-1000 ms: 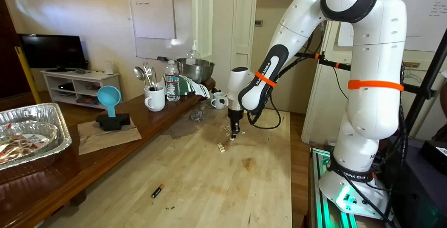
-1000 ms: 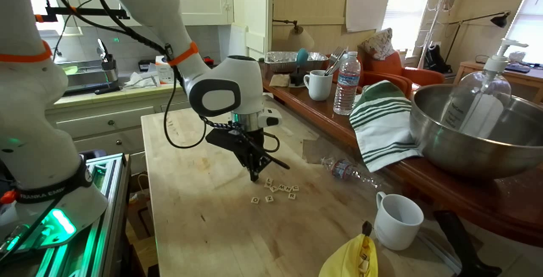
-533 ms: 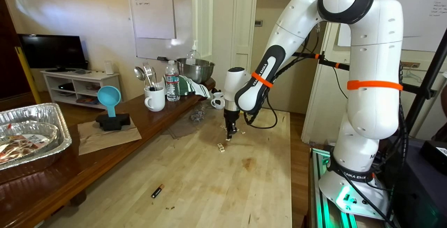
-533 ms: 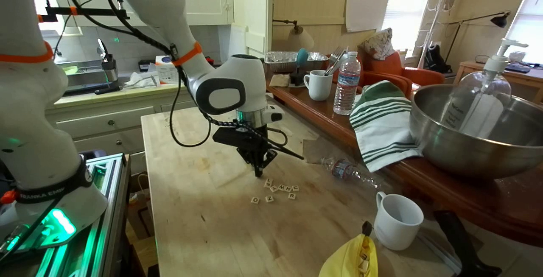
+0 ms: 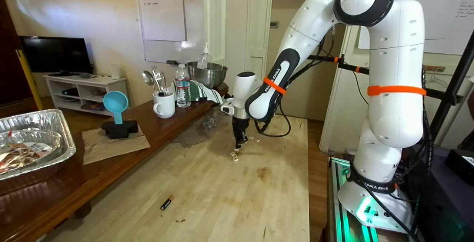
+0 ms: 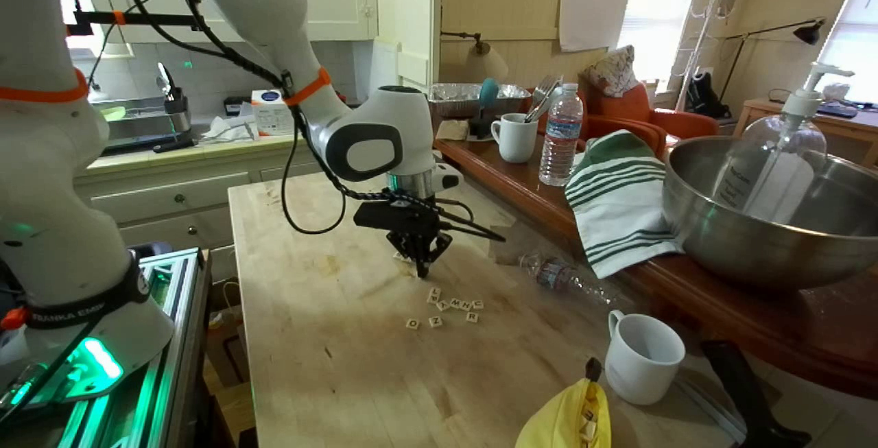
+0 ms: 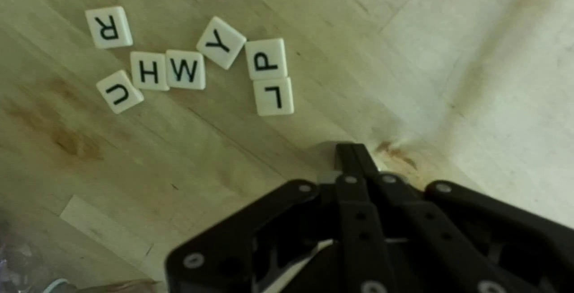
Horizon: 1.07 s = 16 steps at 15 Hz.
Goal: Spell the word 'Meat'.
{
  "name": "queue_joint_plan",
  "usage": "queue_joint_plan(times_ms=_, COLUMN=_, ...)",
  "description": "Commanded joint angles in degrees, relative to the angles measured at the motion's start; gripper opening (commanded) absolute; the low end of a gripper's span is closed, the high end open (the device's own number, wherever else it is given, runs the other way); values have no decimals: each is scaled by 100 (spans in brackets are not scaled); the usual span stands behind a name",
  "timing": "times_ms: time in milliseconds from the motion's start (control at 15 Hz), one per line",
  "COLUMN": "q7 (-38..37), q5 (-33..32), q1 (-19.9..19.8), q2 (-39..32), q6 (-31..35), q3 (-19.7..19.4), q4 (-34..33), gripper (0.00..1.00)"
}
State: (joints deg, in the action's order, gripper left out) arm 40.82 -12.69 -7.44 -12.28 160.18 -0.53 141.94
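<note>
Seven letter tiles (image 7: 185,69) show whole in the wrist view, from left: R tile (image 7: 109,27), U tile (image 7: 119,92), H tile (image 7: 149,71), tile reading W (image 7: 185,69), Y tile (image 7: 221,42), then P tile (image 7: 267,59) touching L tile (image 7: 274,97). Below and right of them is the gripper (image 7: 352,149), fingers pressed together, nothing seen between them. An exterior view shows, from left, a short row of pale tiles (image 5: 234,156), likely the word in progress, then a small pale piece (image 5: 237,149) by the gripper's tips; whether they touch is unclear. The step seems to be nudging that piece into line: keep the tips low, push square to its edge, and slow down near the row so it stays straight. The row's letters cannot be read, and the wrist view does not plainly show it. An exterior view makes an O tile (image 6: 412,324) and a Z tile (image 6: 436,322) legible; the wrist view does not.
</note>
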Motion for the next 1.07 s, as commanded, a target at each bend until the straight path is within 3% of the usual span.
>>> queue_joint_plan(times_ms=0, q7=119, q5=-95, q1=71, q2=-469, q6=252, q3=73, q4=-83, gripper=0)
queue_joint_plan(times_ms=1000, q7=555, q5=-145, q1=150, q2=-509, q6=350, q3=94, q4=-81, gripper=0)
